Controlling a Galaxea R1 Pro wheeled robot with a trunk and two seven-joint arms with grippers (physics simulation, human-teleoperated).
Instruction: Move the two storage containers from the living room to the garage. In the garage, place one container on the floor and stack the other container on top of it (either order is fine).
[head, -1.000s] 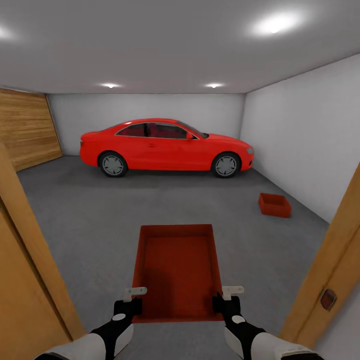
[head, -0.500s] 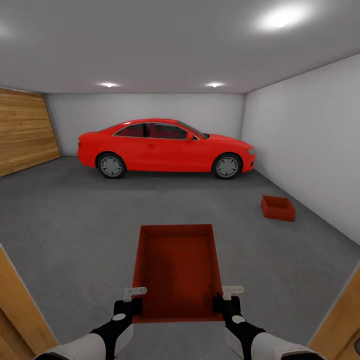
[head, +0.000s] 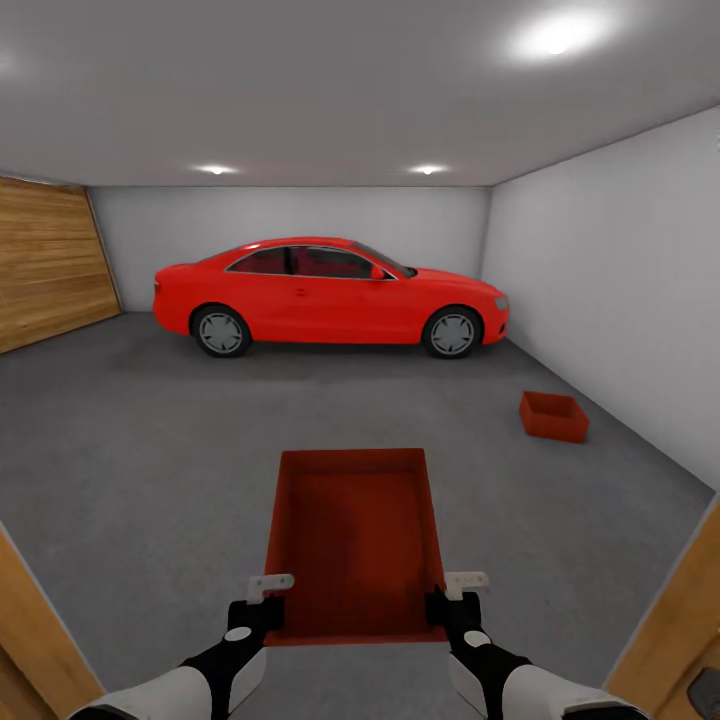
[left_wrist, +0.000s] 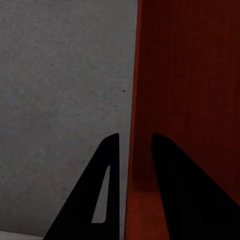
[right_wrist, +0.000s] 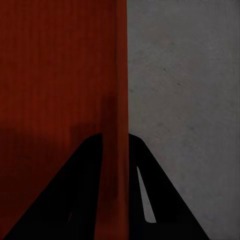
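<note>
Carried storage container (head: 355, 540): orange-red, open-topped, held level above the grey concrete floor (head: 150, 450) between both grippers. Left gripper (head: 262, 600) clamps the near end of its left wall; right gripper (head: 452, 597) clamps the near end of its right wall. Wrist views: a thin wall (left_wrist: 134, 150) pinched between dark fingers (left_wrist: 107, 190); likewise opposite (right_wrist: 119, 150). Second container (head: 553, 416): on the floor by the right wall, well apart. Red car (head: 330, 295) at the far end.
</note>
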